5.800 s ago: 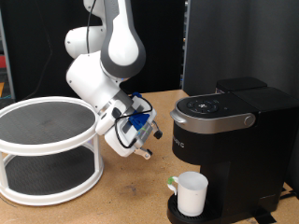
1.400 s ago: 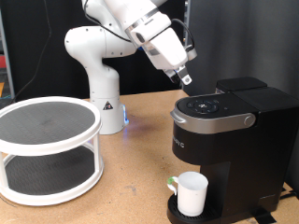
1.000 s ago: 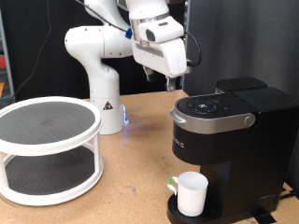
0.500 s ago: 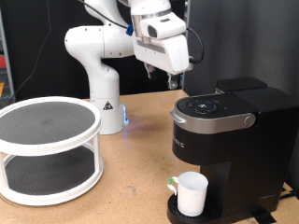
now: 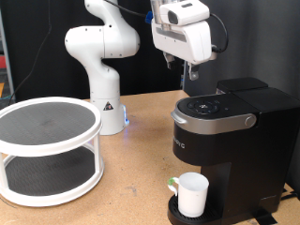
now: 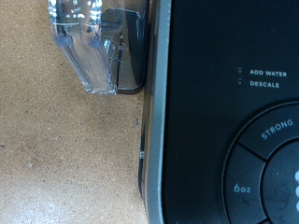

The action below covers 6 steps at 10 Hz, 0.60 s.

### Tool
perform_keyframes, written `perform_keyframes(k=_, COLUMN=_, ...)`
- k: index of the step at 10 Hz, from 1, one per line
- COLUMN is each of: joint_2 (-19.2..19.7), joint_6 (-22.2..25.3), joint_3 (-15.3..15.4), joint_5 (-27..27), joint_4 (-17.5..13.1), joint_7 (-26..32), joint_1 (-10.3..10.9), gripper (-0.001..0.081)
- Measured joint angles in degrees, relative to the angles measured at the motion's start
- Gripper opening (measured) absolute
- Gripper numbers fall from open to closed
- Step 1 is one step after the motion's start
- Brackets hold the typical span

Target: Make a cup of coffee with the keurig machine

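The pincer [image 5: 190,71], its fingers apart and holding nothing (the wrist view shows no finger), has swung across from beside the keurig machine [image 5: 230,141] within the last second and now hangs high above and off to the side of its round button panel [image 5: 208,106], suggesting the brew controls are being addressed. Well below the pincer, the cup [image 5: 192,194] stands on the drip tray under the spout. Far off to the exterior view's left sits a tiered white stand [image 5: 49,150] on the counter [image 5: 131,187]. Counts: one pincer, one machine, one cup, one stand.
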State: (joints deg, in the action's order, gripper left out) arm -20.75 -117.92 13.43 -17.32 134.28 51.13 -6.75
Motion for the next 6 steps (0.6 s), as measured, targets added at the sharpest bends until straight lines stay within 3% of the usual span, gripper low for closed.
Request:
perform_keyframes(k=3, joint_2=0.01, joint_6=-4.12, joint_3=0.76, joint_5=-3.4, joint_4=0.3, joint_7=-3.59, joint_1=0.18, gripper=0.0808)
perform_keyframes(k=6, joint_2=1.16, joint_6=-5.39, joint_3=2.88, joint_5=-5.79, joint_4=-4.32, joint_7=-10.76, joint_1=0.31, gripper=0.0808)
